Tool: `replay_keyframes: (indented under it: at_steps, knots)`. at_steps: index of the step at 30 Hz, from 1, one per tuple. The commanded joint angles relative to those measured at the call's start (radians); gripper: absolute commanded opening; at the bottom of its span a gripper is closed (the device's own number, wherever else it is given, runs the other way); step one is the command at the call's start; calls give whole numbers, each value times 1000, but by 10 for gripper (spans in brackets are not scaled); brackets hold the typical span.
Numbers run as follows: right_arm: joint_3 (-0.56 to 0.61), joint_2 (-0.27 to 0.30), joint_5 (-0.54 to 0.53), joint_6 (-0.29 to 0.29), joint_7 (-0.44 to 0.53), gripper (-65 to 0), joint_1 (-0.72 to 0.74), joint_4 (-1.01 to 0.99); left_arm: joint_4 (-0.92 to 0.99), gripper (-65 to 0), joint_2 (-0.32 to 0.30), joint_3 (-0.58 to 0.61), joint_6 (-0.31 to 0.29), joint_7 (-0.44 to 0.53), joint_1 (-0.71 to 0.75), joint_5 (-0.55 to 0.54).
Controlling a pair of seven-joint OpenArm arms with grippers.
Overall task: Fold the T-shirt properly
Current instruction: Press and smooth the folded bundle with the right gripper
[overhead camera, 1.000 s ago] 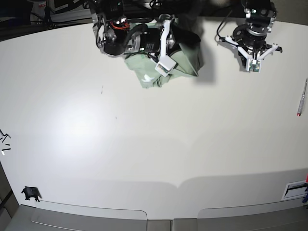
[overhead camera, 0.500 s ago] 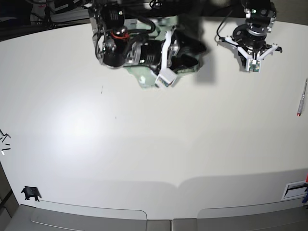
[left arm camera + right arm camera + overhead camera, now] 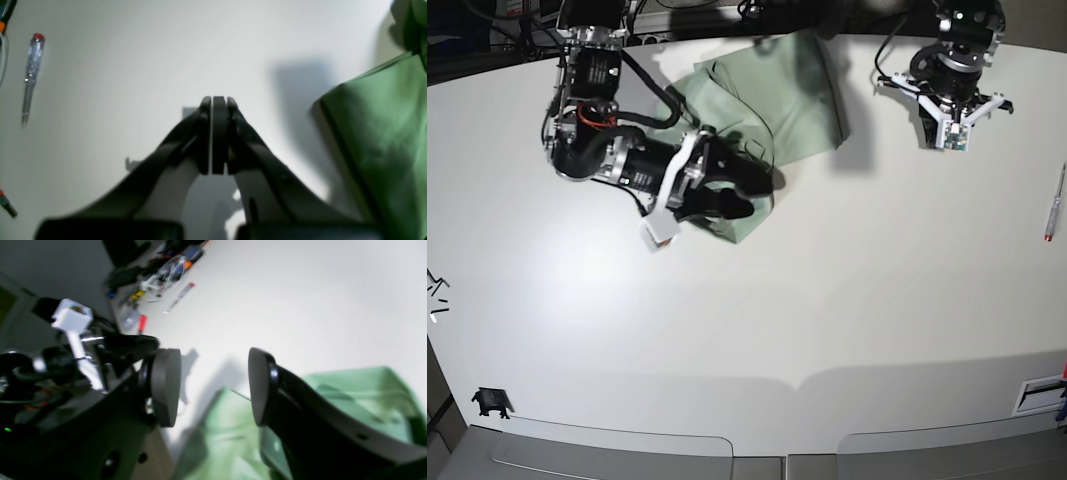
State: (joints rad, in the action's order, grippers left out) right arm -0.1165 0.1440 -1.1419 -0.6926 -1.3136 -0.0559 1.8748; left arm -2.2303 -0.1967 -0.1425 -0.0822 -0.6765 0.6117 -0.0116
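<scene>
The pale green T-shirt lies bunched at the back middle of the white table. My right gripper hovers over the shirt's front edge, reaching in from the left. In the right wrist view this gripper is open, nothing sits between its pads, and green T-shirt lies below. My left gripper hangs at the back right, apart from the shirt. Seen from the left wrist, it is shut on nothing, with the T-shirt off to the right.
A clear-handled screwdriver lies near the right edge, seen also as a screwdriver in the left wrist view. Loose tools clutter the far side. A small black clip sits at the front left, a white slotted part at the front right.
My right gripper has opened and let go of the shirt, and the arm has swung forward and left. The shirt now lies flatter. The left arm has not moved.
</scene>
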Motion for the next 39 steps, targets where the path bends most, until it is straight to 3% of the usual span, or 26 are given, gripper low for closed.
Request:
replay_keyframes:
  at_steps: [1,4,10,14,17,22,25,29,32,39]
  knots:
    - [13,-1,-29,-6,26,-347,5,18,-21,-650,-4,-2,3,26,3,-1]
    - [57,-11,61,-6,103,-347,-8,18,-21,-650,-4,-2,3,26,3,-1]
    - [216,-76,583,14,374,-346,-11,0,-21,-650,-4,-2,3,24,3,-2]
    - [340,-136,791,157,407,-346,-2,0,-21,-650,-3,-2,3,21,4,-2]
    - [418,-184,997,313,404,-346,6,0,-21,-650,-3,-2,3,18,10,-1]
    - [486,-200,1270,498,400,-346,26,0,-21,-650,-4,-2,2,19,35,-1]
    - [474,-195,1326,521,362,-347,27,0,-21,-650,-4,-2,2,19,43,-1]
    - [448,-190,1327,521,320,-352,18,-1,-21,-650,-4,-2,1,23,51,-1]
    - [443,-178,1322,520,303,-392,7,-1,-21,-650,-4,-2,0,22,51,-1]
    - [444,-177,1288,498,281,-392,-60,-1,-21,-650,-4,-2,0,23,51,-1]
